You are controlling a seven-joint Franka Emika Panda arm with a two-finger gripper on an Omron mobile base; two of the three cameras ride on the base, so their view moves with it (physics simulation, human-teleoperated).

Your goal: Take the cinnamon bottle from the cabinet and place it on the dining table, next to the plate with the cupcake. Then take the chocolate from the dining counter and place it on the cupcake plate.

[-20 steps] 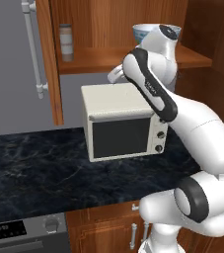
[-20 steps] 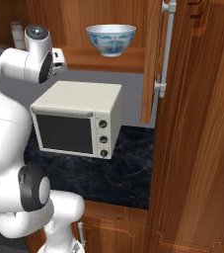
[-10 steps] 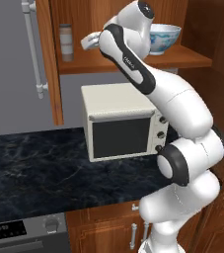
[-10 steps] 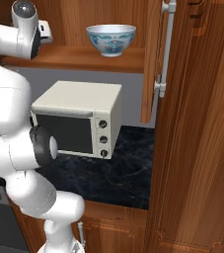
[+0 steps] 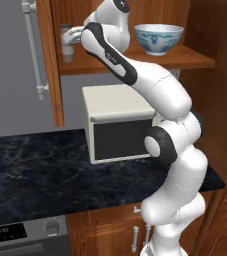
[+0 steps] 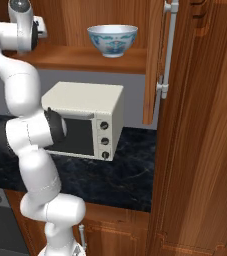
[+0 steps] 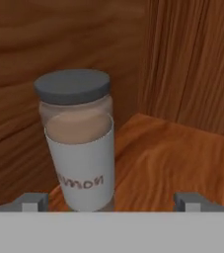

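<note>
Gripper [image 7: 111, 202]: jaws spread wide, holding nothing, raised to the cabinet shelf [image 5: 135, 62].
Cinnamon bottle [image 7: 79, 138]: one, upright on the shelf, ahead of the fingertips, off to one side.
Bowl [image 5: 158, 38]: one, same shelf, well apart.
Toaster oven [image 6: 85, 120]: one, on the counter [image 5: 35, 170] below.

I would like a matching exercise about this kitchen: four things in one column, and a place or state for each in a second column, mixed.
Things:
1. bottle
2. bowl
3. toaster oven
4. gripper

Places or states:
A. on the dark counter, under the shelf
B. open, jaws wide
C. upright in the shelf corner, grey lid on
D. on the shelf, blue and white

Pairs: 1-C, 2-D, 3-A, 4-B
</note>
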